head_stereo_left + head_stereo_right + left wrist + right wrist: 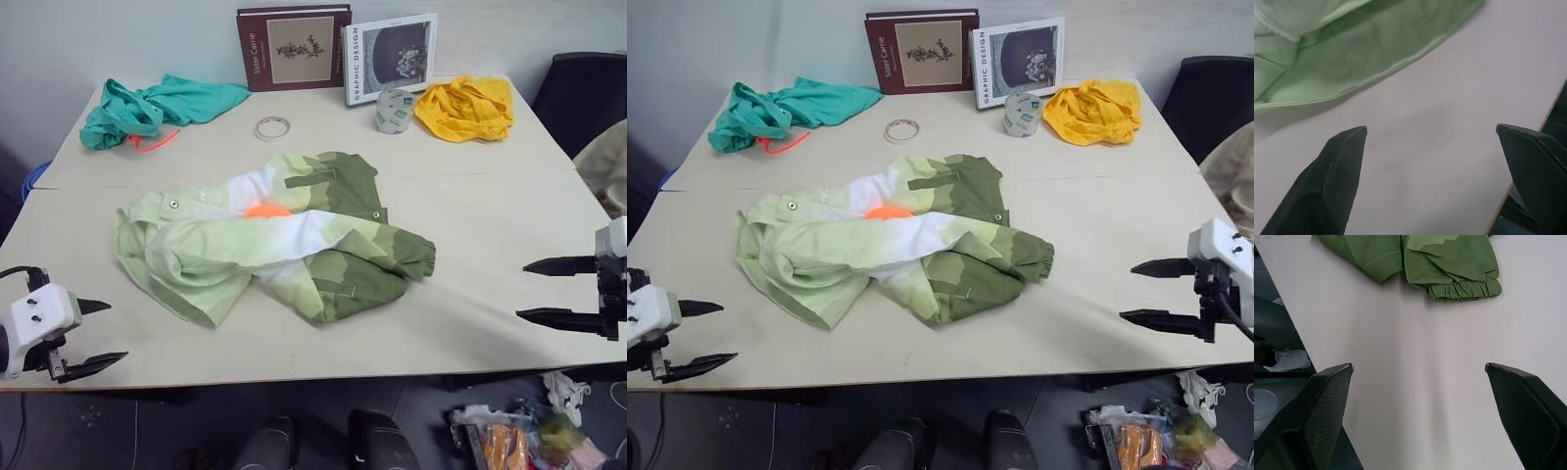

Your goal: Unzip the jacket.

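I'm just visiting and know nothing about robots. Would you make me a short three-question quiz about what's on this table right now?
1. True or false: the left pincer is gripping the jacket.
2. Which cloth lies at the far corner on the robot's right? A) the yellow cloth B) the teal cloth C) the jacket
3. Fill in: between the two books and the jacket lies a ring of ____.

Key
1. False. Both the left pincer and the right pincer are open over bare table, apart from the jacket.
2. A.
3. Tape. A second roll of tape stands beside the yellow cloth.
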Tool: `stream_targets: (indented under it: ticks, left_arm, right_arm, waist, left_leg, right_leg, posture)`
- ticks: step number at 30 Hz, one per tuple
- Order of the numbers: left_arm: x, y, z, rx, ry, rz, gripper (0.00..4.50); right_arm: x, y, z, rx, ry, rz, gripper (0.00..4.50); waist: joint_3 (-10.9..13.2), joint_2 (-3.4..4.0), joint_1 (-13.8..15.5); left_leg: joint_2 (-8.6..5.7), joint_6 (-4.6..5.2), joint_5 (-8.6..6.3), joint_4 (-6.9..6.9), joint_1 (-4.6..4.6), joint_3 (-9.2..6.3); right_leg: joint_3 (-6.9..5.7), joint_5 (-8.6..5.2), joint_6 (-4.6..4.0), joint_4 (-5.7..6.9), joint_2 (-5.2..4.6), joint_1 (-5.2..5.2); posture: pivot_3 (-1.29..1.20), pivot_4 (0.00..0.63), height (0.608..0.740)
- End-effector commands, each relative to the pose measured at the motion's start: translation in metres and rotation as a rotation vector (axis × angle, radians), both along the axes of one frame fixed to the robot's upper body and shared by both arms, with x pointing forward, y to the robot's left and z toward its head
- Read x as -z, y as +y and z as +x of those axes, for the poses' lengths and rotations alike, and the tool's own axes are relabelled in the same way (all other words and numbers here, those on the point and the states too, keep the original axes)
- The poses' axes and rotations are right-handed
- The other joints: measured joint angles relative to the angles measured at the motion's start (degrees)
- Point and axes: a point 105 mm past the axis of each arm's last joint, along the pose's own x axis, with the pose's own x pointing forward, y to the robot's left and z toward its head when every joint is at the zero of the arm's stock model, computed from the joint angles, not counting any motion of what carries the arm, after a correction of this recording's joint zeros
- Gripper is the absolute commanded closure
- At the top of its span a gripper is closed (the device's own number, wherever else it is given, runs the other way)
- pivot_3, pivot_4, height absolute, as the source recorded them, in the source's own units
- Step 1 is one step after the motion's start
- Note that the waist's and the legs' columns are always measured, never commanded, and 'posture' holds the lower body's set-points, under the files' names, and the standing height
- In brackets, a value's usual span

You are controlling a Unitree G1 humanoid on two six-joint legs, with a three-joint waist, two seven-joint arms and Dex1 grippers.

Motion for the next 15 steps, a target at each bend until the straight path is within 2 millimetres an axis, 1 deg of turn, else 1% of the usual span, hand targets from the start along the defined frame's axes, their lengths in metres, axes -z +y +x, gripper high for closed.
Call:
stream_targets:
  ticks: [1, 3, 5, 8, 10, 15]
  left_arm:
    - [-0.001, -0.002, -0.007, 0.030, 0.007, 0.017, 0.03]
    - [0.001, -0.003, -0.008, 0.031, 0.012, 0.021, 0.03]
    - [0.002, -0.002, -0.006, 0.000, 0.003, 0.020, 0.03]
    - [0.008, -0.002, -0.010, 0.001, 0.039, 0.040, 0.03]
    - [0.010, -0.003, -0.011, 0.008, 0.047, 0.039, 0.03]
    - [0.004, -0.008, -0.005, 0.001, 0.015, 0.008, 0.03]
  right_arm:
    - [-0.012, 0.000, 0.002, 0.000, -0.068, 0.001, 0.00]
    - [-0.012, 0.001, 0.003, -0.002, -0.071, 0.004, 0.00]
    - [-0.011, 0.001, 0.003, -0.003, -0.079, 0.001, 0.00]
    - [-0.010, -0.002, 0.011, 0.032, -0.128, -0.031, 0.00]
    - [-0.011, 0.001, 0.012, 0.026, -0.138, -0.026, 0.00]
    - [-0.015, 0.007, 0.010, -0.002, -0.135, -0.013, 0.00]
  waist:
    - [0.0, 0.00, 0.0]
    - [0.0, 0.00, 0.0]
    - [0.0, 0.00, 0.1]
    - [0.0, 0.00, 0.2]
    - [0.0, 0.00, 0.1]
    - [0.0, 0.00, 0.1]
  left_leg:
    - [0.00, 0.00, 0.00, 0.01, 0.00, 0.00]
    - [0.01, -0.01, 0.01, 0.02, 0.01, 0.01]
    - [0.01, -0.02, 0.01, 0.02, 0.02, 0.00]
    - [0.03, -0.06, 0.04, 0.05, 0.02, 0.00]
    - [0.02, -0.07, 0.05, 0.06, 0.03, 0.00]
    - [0.04, -0.11, 0.07, 0.05, 0.05, -0.01]
  right_leg:
    - [0.00, 0.00, 0.00, 0.01, 0.00, 0.00]
    - [0.00, 0.00, 0.00, 0.01, 0.00, 0.01]
    - [-0.01, 0.00, 0.00, 0.01, 0.00, 0.01]
    - [-0.01, 0.00, 0.00, 0.07, 0.01, 0.02]
    - [0.00, 0.00, 0.00, 0.09, 0.01, 0.02]
    - [-0.02, 0.00, 0.00, 0.14, 0.02, 0.01]
  posture:
    - [0.00, 0.150, 0.740]
    - [0.00, 0.150, 0.740]
    - [0.00, 0.150, 0.740]
    - [0.00, 0.150, 0.740]
    - [0.00, 0.150, 0.740]
    - [0.00, 0.150, 0.740]
